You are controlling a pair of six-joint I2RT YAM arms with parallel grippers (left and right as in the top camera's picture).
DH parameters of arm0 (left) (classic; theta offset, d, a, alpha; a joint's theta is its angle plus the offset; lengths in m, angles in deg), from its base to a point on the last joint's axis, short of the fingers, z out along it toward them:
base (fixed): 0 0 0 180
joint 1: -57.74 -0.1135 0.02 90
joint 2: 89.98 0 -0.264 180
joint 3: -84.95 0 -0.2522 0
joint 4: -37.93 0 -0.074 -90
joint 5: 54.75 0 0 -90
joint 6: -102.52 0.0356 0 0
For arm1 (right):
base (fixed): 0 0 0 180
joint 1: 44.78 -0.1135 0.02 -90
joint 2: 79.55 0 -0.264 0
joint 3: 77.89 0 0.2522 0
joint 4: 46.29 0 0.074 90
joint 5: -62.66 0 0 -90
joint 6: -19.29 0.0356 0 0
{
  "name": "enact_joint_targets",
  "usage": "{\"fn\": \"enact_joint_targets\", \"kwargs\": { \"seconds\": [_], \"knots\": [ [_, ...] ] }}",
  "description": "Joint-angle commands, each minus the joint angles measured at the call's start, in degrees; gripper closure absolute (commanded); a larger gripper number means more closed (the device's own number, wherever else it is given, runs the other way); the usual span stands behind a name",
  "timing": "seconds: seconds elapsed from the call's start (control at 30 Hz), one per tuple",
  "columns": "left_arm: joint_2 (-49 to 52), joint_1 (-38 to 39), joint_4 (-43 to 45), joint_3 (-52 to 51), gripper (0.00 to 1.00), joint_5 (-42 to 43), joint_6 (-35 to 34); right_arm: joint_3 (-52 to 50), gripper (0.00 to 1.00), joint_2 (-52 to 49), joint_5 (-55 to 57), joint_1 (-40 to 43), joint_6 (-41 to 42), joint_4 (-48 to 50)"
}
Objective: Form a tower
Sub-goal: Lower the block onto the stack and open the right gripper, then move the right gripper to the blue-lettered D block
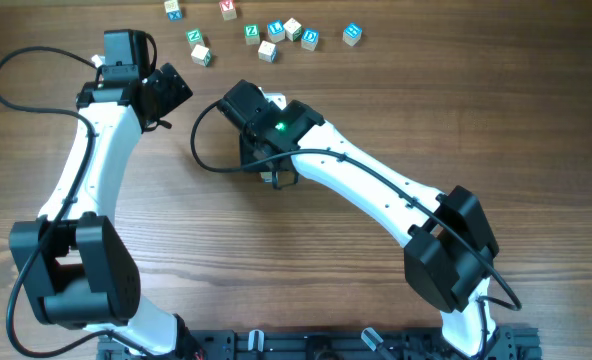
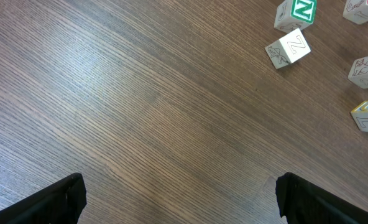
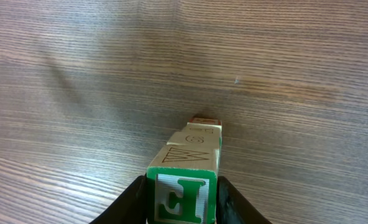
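The left arm (image 1: 91,150) rises along the left of the overhead frame, with the left gripper (image 1: 168,88) at upper left, jaws spread wide, fingers (image 2: 59,200) in the wrist view's bottom corners. The right arm (image 1: 376,190) slants from lower right to centre, wrist pointing down; the right gripper (image 3: 182,202) pinches the tower (image 3: 195,152) at its top cube

Bright, even, diffuse light covers the brown wood-grain surface (image 1: 536,120) in the overhead view, with only a faint, soft-edged shadow beside the white-and-black right arm (image 1: 376,185). In the left wrist view a pale sheen washes out the grain toward the upper left. In the right wrist view a blurred grey shadow crosses the upper left. The narrow stack of pale wooden alphabet cubes (image 3: 193,162), close to the lens, looks slightly soft.
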Motion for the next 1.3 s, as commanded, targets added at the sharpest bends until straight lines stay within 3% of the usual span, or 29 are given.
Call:
{"fn": "enact_joint_targets", "kwargs": {
  "seconds": [0.0, 0.23, 0.33, 0.4, 0.57, 0.77, 0.83, 0.93, 1.07, 1.1, 1.27],
  "knots": [
    [0.33, -0.15, 0.13, 0.79, 0.0, -0.33, -0.33, -0.22, 0.68, -0.98, 0.66, -0.22, 1.51, -0.44],
    [0.33, -0.15, 0.13, 0.79, 0.0, -0.33, -0.33, -0.22, 0.63, -0.98, 0.66, -0.24, 1.9, -0.35],
    [0.33, -0.15, 0.13, 0.79, 0.0, -0.33, -0.33, -0.22, 0.41, -0.98, 0.66, -0.22, 1.88, -0.22],
    [0.33, -0.15, 0.13, 0.79, 0.0, -0.33, -0.33, -0.22, 0.34, -0.98, 0.68, -0.22, 0.68, 0.85],
    [0.33, -0.15, 0.13, 0.79, 0.0, -0.33, -0.33, 3.91, 0.31, -0.96, 3.3, 1.22, -5.99, 3.41],
    [0.33, -0.15, 0.13, 0.79, 0.0, -0.33, -0.33, 19.26, 0.32, -0.94, 4.33, 7.19, -19.8, 3.32],
    [0.33, -0.15, 0.13, 0.79, 0.0, -0.33, -0.33, 20.28, 0.43, -0.94, 4.35, 9.42, -22.16, 7.1],
    [0.33, -0.15, 0.13, 0.79, 0.0, -0.33, -0.33, 19.89, 0.7, -1.62, 4.31, 12.31, -22.36, 13.46],
    [0.33, -0.15, 0.13, 0.79, 0.0, -0.33, -0.33, 19.85, 0.92, -4.46, 4.57, 14.64, -22.82, 20.74],
    [0.33, -0.15, 0.13, 0.79, 0.0, -0.33, -0.33, 19.85, 0.96, -5.44, 4.55, 15.21, -23.45, 22.6],
    [0.33, -0.15, 0.13, 0.79, 0.0, -0.33, -0.33, 19.85, 0.96, -11.91, 4.52, 18.34, -29.42, 31.04]
  ]
}}
